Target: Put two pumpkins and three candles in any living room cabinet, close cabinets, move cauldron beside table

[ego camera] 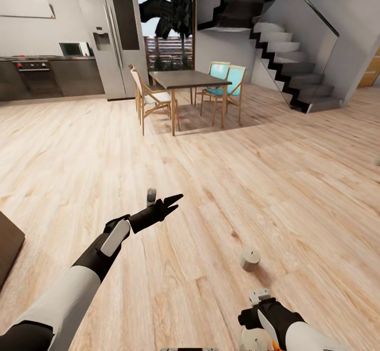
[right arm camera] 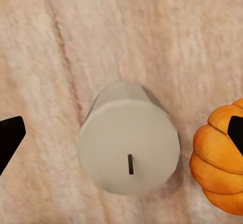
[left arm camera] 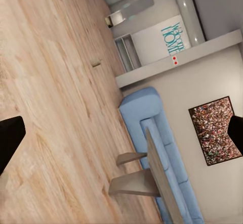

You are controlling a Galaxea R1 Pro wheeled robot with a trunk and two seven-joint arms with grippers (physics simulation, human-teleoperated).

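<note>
My right gripper [right arm camera: 124,133] hangs open straight above a grey-beige candle [right arm camera: 129,150] standing on the wood floor, one finger on each side and clear of it. An orange ribbed pumpkin [right arm camera: 220,163] sits right beside that candle. In the head view this candle [ego camera: 247,339] peeks out at the bottom edge under my right wrist [ego camera: 269,314]. A second candle [ego camera: 249,259] lies on the floor just ahead. My left gripper [ego camera: 173,204] is open and empty in mid-air. The cauldron is out of view.
A dark-brown wood corner [ego camera: 8,245] juts in at the left edge. Farther off are a dining table [ego camera: 190,80] with chairs, a fridge [ego camera: 113,34] and stairs [ego camera: 295,60]. The left wrist view holds a blue sofa [left arm camera: 152,128] and a low pale-topped table [left arm camera: 159,178].
</note>
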